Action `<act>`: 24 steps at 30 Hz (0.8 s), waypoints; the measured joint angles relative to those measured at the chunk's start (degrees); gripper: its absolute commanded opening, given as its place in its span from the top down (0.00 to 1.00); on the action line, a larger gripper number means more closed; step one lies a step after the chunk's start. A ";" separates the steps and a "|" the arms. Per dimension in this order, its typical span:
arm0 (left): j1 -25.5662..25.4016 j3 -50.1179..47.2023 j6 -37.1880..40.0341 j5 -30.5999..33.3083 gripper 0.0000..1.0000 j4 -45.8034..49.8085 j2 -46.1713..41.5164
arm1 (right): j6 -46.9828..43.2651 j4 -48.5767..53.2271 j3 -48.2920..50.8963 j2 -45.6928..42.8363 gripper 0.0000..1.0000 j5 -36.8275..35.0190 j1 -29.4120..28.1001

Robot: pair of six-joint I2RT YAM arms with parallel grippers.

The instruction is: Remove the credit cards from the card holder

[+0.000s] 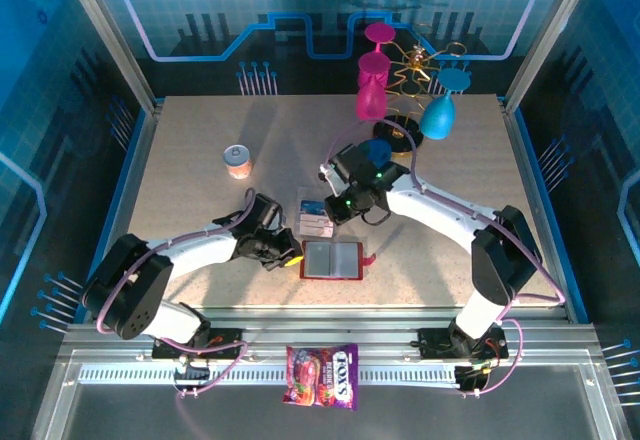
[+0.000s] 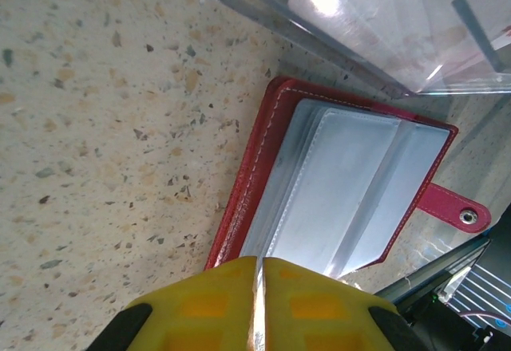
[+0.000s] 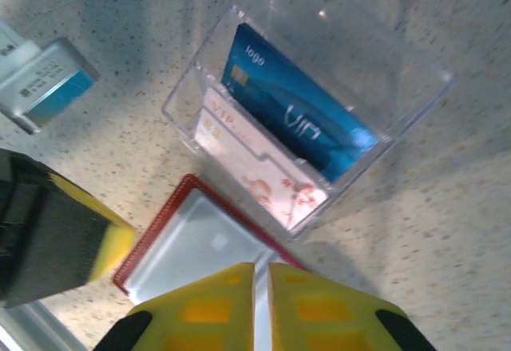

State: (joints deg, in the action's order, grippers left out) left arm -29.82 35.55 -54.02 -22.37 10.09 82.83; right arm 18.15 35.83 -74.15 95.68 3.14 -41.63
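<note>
The dark red card holder (image 1: pixel 332 260) lies open on the table, its greyish clear pockets (image 2: pixel 343 183) facing up and its side tab (image 2: pixel 455 210) to the right. My left gripper (image 2: pixel 260 262) is at the holder's left edge (image 1: pixel 293 257), closing on a clear pocket leaf whose stitched edge runs into the slit between the yellow fingers. My right gripper (image 3: pixel 261 267) hovers over the holder (image 3: pixel 196 247), slightly open, with nothing seen between its fingers. Two credit cards stand in a transparent tray (image 3: pixel 399 120): a blue one (image 3: pixel 295 112) and a pinkish-white one (image 3: pixel 255 171).
The tray (image 1: pixel 315 218) sits just behind the holder. Further back are a small can (image 1: pixel 237 161), a pink goblet (image 1: pixel 372 85), a blue goblet (image 1: pixel 438 112) and a gold wire stand (image 1: pixel 420 65). A candy bag (image 1: pixel 322 375) lies on the front rail.
</note>
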 measured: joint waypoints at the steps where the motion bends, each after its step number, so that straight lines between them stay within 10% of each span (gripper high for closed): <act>1: -0.13 0.04 -0.02 0.00 0.89 -0.15 0.42 | 2.23 -0.92 1.01 -0.31 0.88 0.66 -0.42; 24: -1.49 0.42 0.00 0.00 0.94 -0.28 3.80 | 26.86 -15.28 15.30 0.94 0.82 15.63 -3.67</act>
State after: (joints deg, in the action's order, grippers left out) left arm -31.31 35.97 -54.02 -22.37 9.80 86.63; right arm 45.01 20.56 -58.85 96.62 18.76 -45.30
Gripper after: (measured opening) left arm 0.067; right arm 0.164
